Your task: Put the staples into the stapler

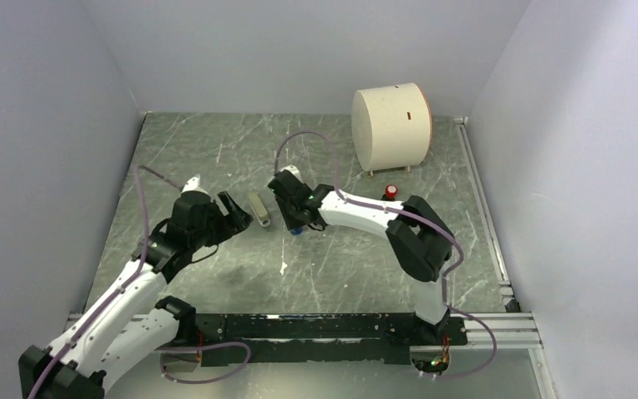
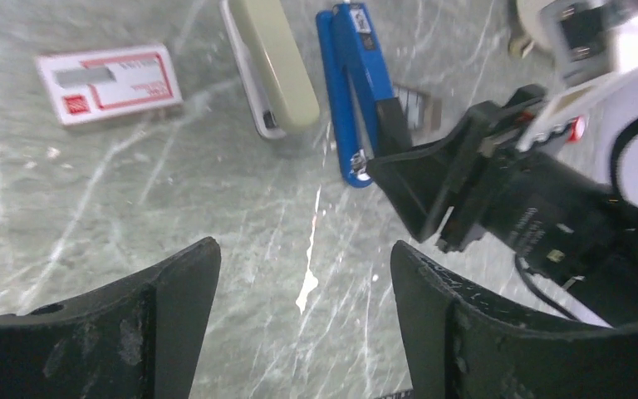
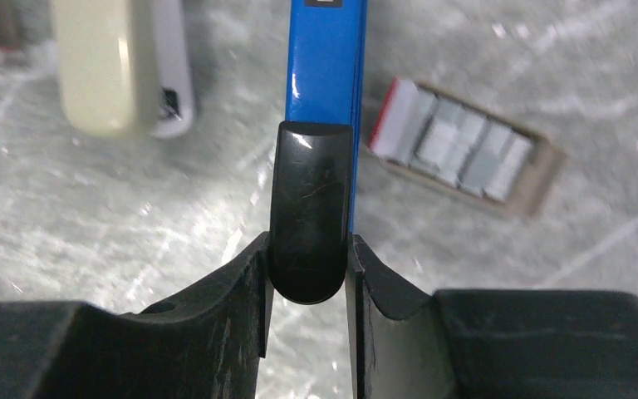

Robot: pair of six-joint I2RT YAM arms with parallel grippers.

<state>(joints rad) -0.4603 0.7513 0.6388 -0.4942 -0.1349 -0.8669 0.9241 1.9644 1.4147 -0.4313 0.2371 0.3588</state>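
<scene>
Top external view: grey veined marble table (image 1: 216,150) boxed in by plain white walls (image 1: 50,125), cream drum (image 1: 390,126) well behind the stapler toward the right wall, bare slab in front of the stapler and out to the near rail. Blue stapler (image 2: 345,75) lies flat mid-table, beige stapler (image 2: 274,66) just beside it on one side, red-white staple box (image 2: 108,83) beyond that, open carton of staples (image 3: 465,145) near its other side. Right gripper (image 3: 307,258) pinches the stapler's black arm end (image 3: 309,212) between both fingers (image 3: 241,283); left gripper (image 2: 303,258) hangs near the stapler, fingers spread wide, touching nothing.
</scene>
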